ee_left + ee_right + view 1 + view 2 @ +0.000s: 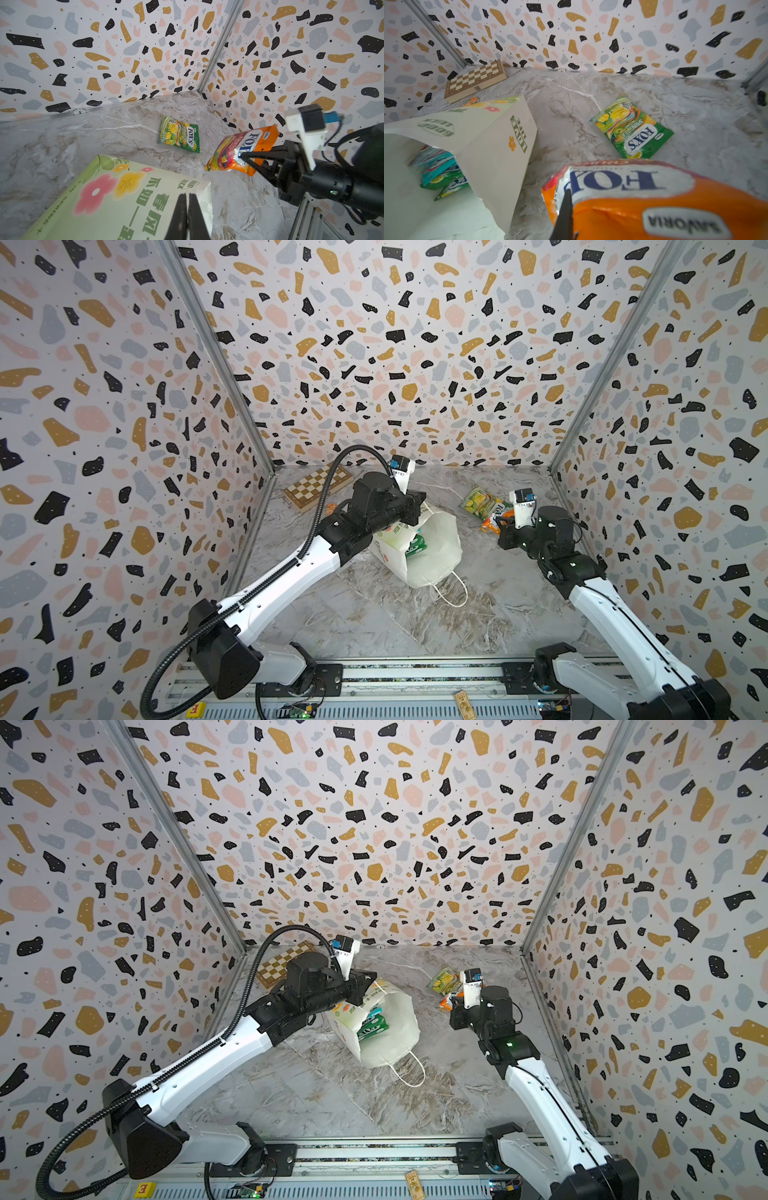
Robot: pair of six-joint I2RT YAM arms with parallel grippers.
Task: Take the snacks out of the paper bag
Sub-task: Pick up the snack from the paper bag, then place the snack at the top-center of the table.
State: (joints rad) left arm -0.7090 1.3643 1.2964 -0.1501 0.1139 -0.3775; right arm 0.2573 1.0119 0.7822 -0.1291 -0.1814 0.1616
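The orange packet (226, 151) is gripped near its edge by the closed right gripper (242, 158) and held tilted, just beside the paper bag (124, 197). The bag's raised upper wall is pinched, it seems, by the shut left gripper (188, 199). A green packet (631, 128) is seen lying near the bag, and teal and green packets (440, 172) are seen inside it. The film is judged light, glossy and slippery, so a flat sealed edge is best taken.
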